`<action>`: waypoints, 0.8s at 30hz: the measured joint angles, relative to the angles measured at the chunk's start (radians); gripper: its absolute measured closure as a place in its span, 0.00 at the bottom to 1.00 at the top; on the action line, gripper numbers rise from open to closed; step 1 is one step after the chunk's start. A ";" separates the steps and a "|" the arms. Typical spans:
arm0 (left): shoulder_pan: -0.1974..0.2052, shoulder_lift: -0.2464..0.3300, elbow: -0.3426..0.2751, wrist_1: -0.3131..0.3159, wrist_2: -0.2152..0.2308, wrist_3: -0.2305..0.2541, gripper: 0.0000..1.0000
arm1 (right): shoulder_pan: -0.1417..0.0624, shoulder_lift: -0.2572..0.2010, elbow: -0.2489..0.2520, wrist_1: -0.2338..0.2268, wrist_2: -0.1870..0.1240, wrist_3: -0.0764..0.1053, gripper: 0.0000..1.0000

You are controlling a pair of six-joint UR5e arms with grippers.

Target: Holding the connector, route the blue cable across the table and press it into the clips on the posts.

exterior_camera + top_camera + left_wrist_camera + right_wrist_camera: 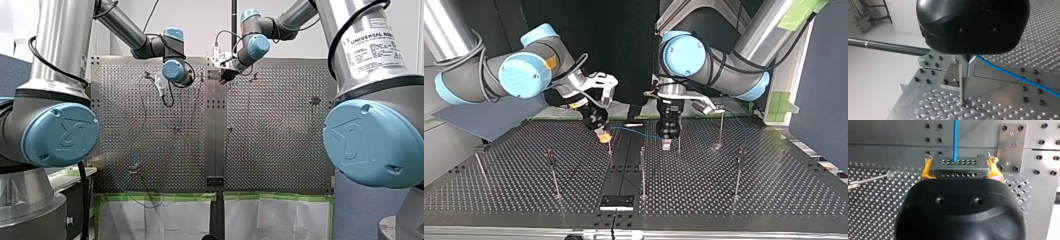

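My right gripper [959,168] (yellow pads) clamps grey perforated connector block [958,171], thin blue cable [955,140] exiting; my left gripper [967,72], grip unclear, beside thin metal post [961,86] near perforated table's [1003,111] far edge.

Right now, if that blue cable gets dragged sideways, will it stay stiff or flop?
Probably floppy: the thin blue cable seems to bow gently between my right gripper and my left gripper. Likely light too. Its blocky connector looks rigid, so should not bend.

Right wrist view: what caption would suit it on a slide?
My right gripper, yellow-padded, clamps the grey connector, its blue cable running ahead over the perforated table.
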 joint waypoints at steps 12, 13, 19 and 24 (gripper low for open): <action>0.017 -0.048 0.067 -0.010 0.050 0.002 1.00 | -0.014 0.030 -0.064 0.005 -0.002 0.007 1.00; 0.018 -0.050 0.070 -0.008 0.052 0.002 1.00 | -0.014 0.034 -0.066 0.005 -0.002 0.007 1.00; 0.032 -0.057 0.090 -0.007 0.075 0.000 1.00 | -0.014 0.052 -0.078 0.003 -0.002 0.007 1.00; 0.047 -0.061 0.106 -0.009 0.099 0.000 1.00 | -0.014 0.063 -0.099 0.003 -0.002 0.011 1.00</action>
